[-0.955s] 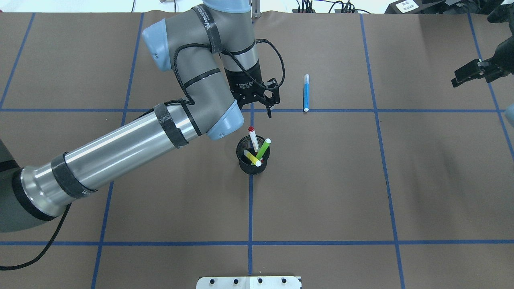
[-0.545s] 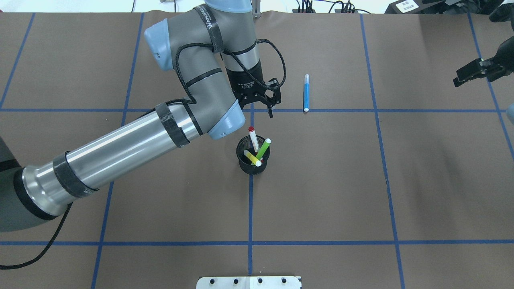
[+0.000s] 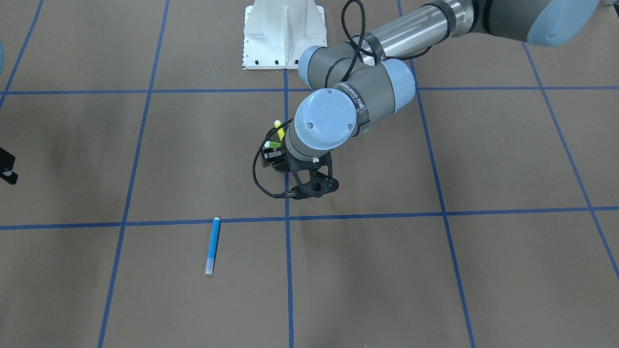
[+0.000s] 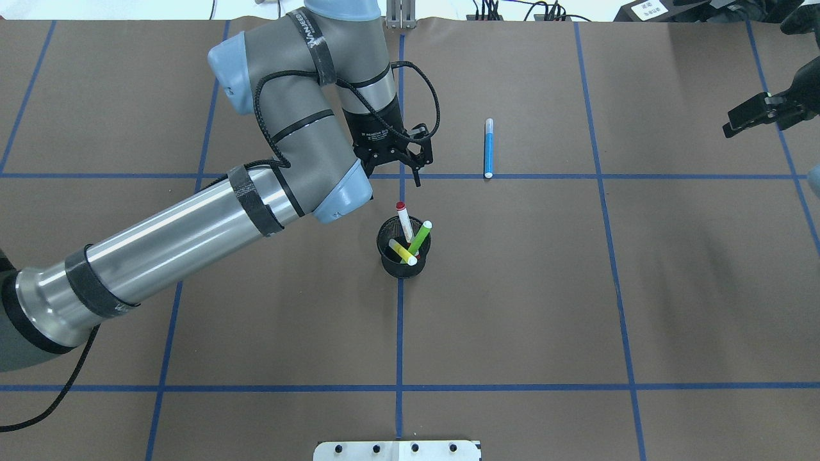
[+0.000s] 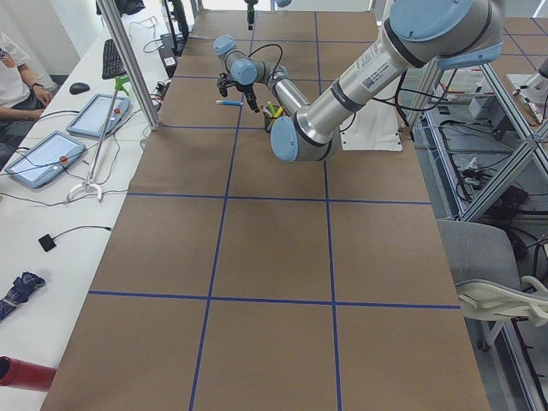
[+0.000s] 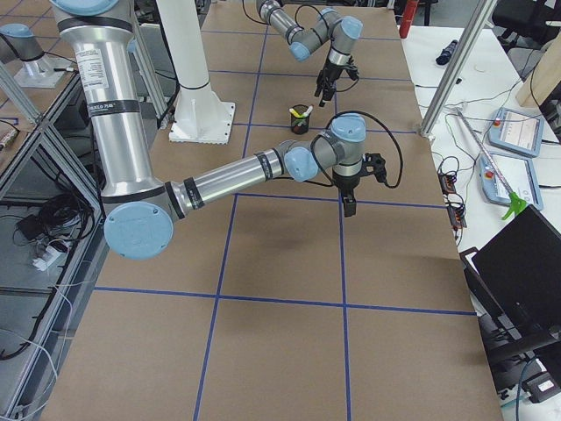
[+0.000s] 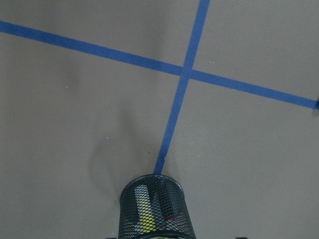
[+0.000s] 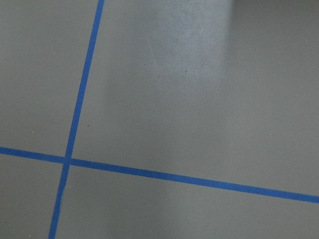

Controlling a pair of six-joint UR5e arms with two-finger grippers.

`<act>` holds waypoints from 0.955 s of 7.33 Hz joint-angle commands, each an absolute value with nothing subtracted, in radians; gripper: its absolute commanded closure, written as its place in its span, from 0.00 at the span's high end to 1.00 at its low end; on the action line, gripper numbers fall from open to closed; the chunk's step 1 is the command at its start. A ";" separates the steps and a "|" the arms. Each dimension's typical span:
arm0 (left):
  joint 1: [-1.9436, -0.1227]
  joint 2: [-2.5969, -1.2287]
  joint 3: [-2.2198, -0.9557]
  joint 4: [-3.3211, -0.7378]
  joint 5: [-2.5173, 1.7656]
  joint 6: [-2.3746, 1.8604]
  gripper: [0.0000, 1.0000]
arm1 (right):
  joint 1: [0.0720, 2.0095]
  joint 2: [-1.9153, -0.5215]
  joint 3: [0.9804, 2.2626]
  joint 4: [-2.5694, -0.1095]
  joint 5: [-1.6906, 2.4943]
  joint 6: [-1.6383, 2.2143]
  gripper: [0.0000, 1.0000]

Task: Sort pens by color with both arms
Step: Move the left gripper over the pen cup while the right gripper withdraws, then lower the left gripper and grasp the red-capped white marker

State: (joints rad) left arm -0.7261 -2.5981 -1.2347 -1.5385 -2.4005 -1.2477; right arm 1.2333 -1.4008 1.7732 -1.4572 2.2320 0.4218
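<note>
Brown paper sheet over the whole table, ruled into large squares by strips of blue tape. At the robot's edge, a white metal pedestal base. Along the opposite side, seen from the left end: a white bench with two grey tablets, a black keyboard, loose cables and a seated person in a white shirt. Aluminium frame posts at the table's edge. On the robot's side, a grey chair.

Near mid-table, upright on the central tape line: a small black wire-mesh cup. Leaning inside it: a white marker pen with red cap, a light green marker pen and a yellow marker pen. Well apart from the cup, farther out and to the robot's right: a slim blue marker pen, flat on the paper, one end touching a cross strip of tape.

Grey-and-silver tubular left arm stretched across the table. Black two-finger left gripper pointing down above the tape crossing just beyond the cup; fingers open. Black right gripper near the table's right end, well apart from every pen; finger spread impossible to tell.
</note>
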 commanded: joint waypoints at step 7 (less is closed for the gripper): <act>-0.680 -2.594 -1.236 -1.537 -2.401 -1.259 0.58 | 1.233 -1.402 1.773 -1.457 2.232 0.420 0.98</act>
